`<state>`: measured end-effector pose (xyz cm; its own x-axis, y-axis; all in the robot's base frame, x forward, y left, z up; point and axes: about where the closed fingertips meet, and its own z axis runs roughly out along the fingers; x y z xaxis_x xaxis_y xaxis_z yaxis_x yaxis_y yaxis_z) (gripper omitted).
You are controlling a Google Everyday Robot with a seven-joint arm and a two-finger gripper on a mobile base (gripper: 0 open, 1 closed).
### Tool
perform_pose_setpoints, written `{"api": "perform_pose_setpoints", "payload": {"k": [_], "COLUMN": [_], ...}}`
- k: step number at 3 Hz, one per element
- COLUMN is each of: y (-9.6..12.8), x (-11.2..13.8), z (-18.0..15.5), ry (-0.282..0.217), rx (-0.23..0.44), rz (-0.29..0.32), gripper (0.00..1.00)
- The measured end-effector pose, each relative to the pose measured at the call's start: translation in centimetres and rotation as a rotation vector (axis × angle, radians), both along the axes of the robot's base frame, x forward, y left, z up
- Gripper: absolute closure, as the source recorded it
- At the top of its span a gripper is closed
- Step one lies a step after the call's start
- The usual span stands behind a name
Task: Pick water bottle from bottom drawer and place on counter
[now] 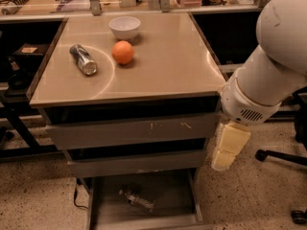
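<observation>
We find the cream-coloured gripper [230, 146] hanging below the white arm [268, 66], just off the right near corner of the counter [163, 66], level with the closed drawer fronts. We cannot tell how far open it is; nothing is seen in its hold.

The water bottle [138, 200] lies on its side on the floor of the open bottom drawer [177, 195], lower than the gripper, to its left and well apart. We cannot read its label.

On the counter's far left part rest a silver can [83, 59], an orange [123, 52] and a white bowl [124, 27].
</observation>
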<state>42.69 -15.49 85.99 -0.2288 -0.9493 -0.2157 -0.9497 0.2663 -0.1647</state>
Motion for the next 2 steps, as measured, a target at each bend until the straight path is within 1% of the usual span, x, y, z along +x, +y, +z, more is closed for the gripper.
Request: {"api": "perform_pose_setpoints", "payload": {"k": [1, 2], "y": [0.1, 2.2], "x": [-0.1, -1.6], "z": [-0.1, -3.9], "ry": [0.002, 0.059], "rx": [0.002, 0.046], "rz": [0.0, -0.022], "gripper": [0.0, 0.0]}}
